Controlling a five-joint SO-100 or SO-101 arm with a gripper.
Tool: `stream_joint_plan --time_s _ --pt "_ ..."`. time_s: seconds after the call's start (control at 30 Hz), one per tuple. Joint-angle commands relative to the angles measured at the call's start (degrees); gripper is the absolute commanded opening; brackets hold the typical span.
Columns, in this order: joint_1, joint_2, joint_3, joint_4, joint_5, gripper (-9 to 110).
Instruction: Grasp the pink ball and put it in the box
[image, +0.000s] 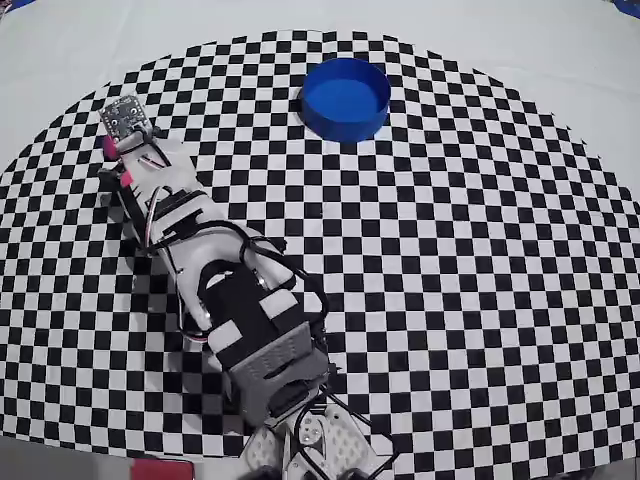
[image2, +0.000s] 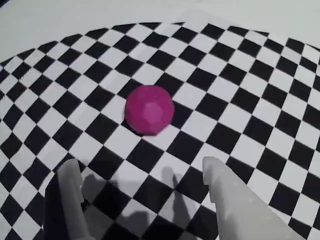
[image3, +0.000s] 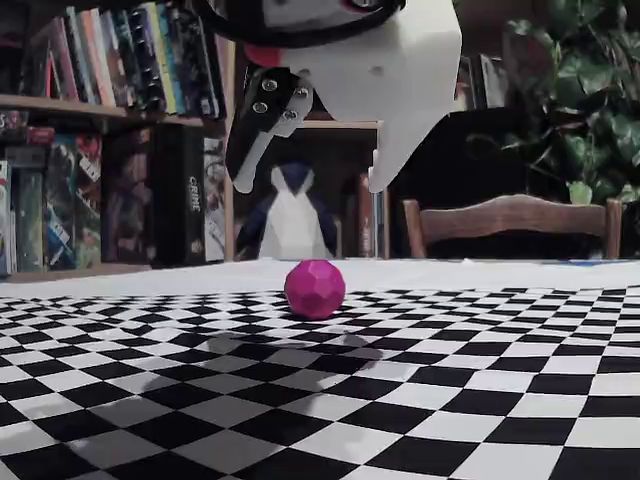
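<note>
The pink faceted ball (image2: 149, 110) lies on the checkered mat. In the wrist view it sits ahead of my gripper (image2: 140, 162), beyond the tips of the two pale fingers (image2: 227, 197). In the fixed view the gripper (image3: 310, 185) hangs open well above the ball (image3: 314, 289), with its jaws to either side of it. In the overhead view the gripper (image: 120, 140) is at the far left of the mat and covers most of the ball (image: 107, 147). The box is a round blue tub (image: 345, 98) at the top middle, far to the right of the gripper.
The black-and-white checkered mat (image: 450, 260) covers a white table. My arm (image: 230, 300) runs from the bottom middle up to the left. Behind the table in the fixed view stand bookshelves (image3: 110, 130), a chair (image3: 510, 225) and a plant (image3: 580, 100).
</note>
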Motion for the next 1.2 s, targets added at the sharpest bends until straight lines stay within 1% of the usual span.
stream_joint_plan --time_s 0.0,0.17,1.17 --pt "0.2 -0.7 -3.9 0.2 -0.6 28" --pt "0.1 -2.8 -6.8 1.9 -0.6 28" --pt "-0.9 -19.1 -22.6 2.0 -0.6 28"
